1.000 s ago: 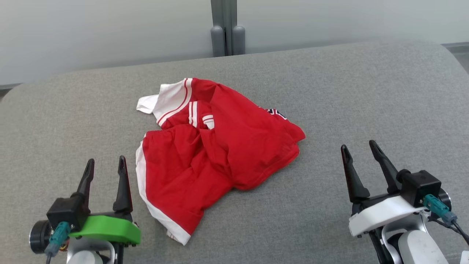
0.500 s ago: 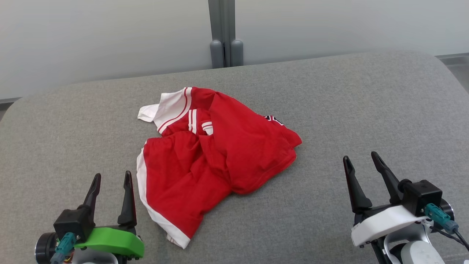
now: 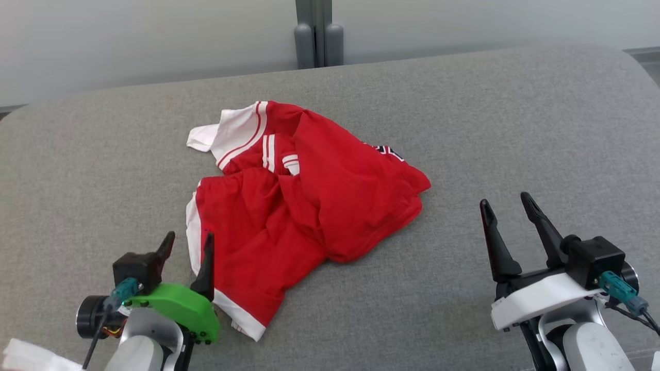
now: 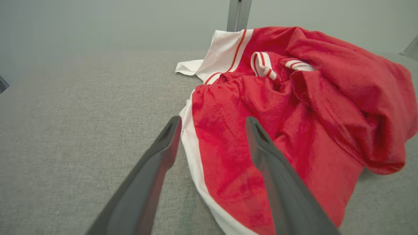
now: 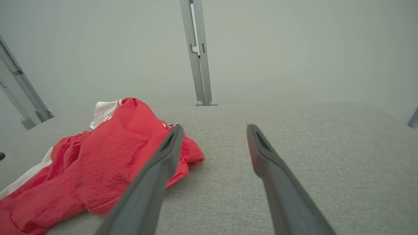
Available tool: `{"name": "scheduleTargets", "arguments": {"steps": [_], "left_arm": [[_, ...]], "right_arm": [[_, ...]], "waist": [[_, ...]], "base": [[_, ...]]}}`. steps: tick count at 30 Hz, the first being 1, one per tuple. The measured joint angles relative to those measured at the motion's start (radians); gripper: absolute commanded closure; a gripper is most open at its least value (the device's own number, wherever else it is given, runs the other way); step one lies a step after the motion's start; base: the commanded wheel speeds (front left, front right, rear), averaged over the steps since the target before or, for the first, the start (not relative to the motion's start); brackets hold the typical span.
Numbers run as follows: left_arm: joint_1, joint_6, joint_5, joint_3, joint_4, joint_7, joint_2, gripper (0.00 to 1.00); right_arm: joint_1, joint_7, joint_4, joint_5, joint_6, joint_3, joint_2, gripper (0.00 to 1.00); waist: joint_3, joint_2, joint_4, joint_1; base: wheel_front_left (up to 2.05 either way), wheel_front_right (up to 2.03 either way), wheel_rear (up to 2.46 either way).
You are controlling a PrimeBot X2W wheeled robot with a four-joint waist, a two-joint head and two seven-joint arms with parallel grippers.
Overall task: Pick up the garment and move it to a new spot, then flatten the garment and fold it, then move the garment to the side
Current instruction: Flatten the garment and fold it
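A crumpled red garment (image 3: 314, 196) with white trim lies in a heap on the grey padded surface (image 3: 515, 129), a little left of centre. My left gripper (image 3: 188, 239) is open and tilted down at the garment's near-left edge. Its fingers straddle the white side stripe in the left wrist view, where the garment (image 4: 294, 98) spreads beyond the left gripper (image 4: 213, 120). My right gripper (image 3: 504, 202) stands open over bare surface, well to the right of the cloth. In the right wrist view the garment (image 5: 107, 163) lies left of the right gripper (image 5: 215, 128).
A grey upright post (image 3: 314, 36) rises behind the surface's far edge against a pale wall. Another slanted grey frame (image 5: 19, 85) stands at the far left in the right wrist view. Something white (image 3: 26, 358) pokes in at the lower left corner.
My left gripper has moved right and forward and come down over the garment's white-trimmed edge. The head camera has shifted a little. The right gripper holds its place.
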Motion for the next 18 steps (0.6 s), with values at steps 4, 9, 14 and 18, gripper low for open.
{"name": "scheduleTargets", "arguments": {"steps": [4, 9, 14, 18], "left_arm": [[-0.052, -0.021, -0.025, -0.019, 0.126, 0.092, -0.011, 0.0], [-0.098, -0.043, -0.064, -0.017, 0.238, 0.156, -0.021, 0.64], [-0.124, -0.065, -0.058, -0.021, 0.241, 0.076, -0.03, 1.0], [-0.127, -0.05, -0.041, -0.014, 0.174, -0.003, -0.023, 1.0]], "right_arm": [[-0.019, -0.008, 0.006, -0.001, 0.0, 0.008, 0.002, 0.0], [-0.034, -0.019, 0.02, -0.002, 0.0, 0.004, 0.004, 0.0], [-0.039, -0.025, 0.03, -0.005, 0.0, 0.001, 0.006, 0.0], [-0.039, -0.029, 0.036, -0.006, 0.0, 0.0, 0.007, 0.0]], "waist": [[0.05, 0.0, -0.002, 0.0], [0.097, 0.0, -0.005, 0.0], [0.112, 0.0, 0.009, 0.0], [0.102, 0.0, 0.033, 0.0]], "base": [[0.0, 0.0, 0.0], [0.0, 0.0, 0.0], [0.0, 0.0, 0.0], [0.0, 0.0, 0.0]]}}
